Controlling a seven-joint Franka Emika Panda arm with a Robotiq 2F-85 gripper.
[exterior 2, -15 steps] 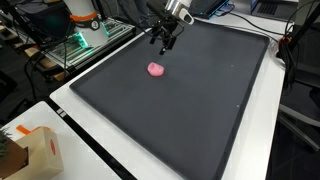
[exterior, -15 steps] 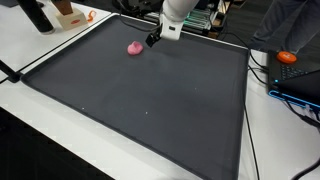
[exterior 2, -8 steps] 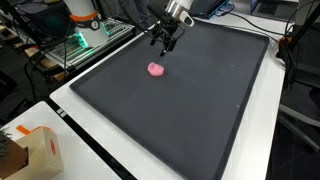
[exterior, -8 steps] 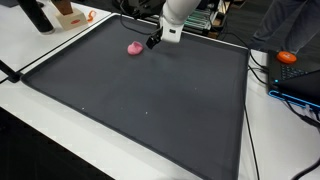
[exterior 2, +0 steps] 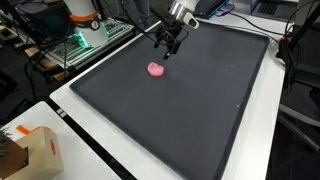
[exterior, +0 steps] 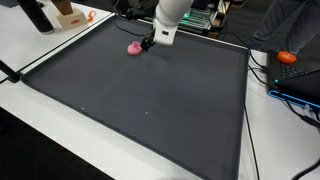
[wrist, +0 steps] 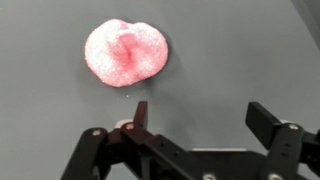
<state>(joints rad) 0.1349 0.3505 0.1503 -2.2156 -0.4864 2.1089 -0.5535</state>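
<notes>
Gripper (exterior 2: 165,48) hangs low over a dark grey mat (exterior 2: 200,110), jaws spread fully wide, holding nothing. A pink lump (exterior 2: 156,69), perhaps soft foam, lies on the mat just beside it. In the wrist view the lump sits beyond the fingertips (wrist: 140,110), not touching them.

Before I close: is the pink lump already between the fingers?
No, the pink lump lies ahead of the open gripper, clear of both fingers.

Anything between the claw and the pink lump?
Nothing. In the wrist view only bare dark mat lies between the open claw and the pink lump.
</notes>
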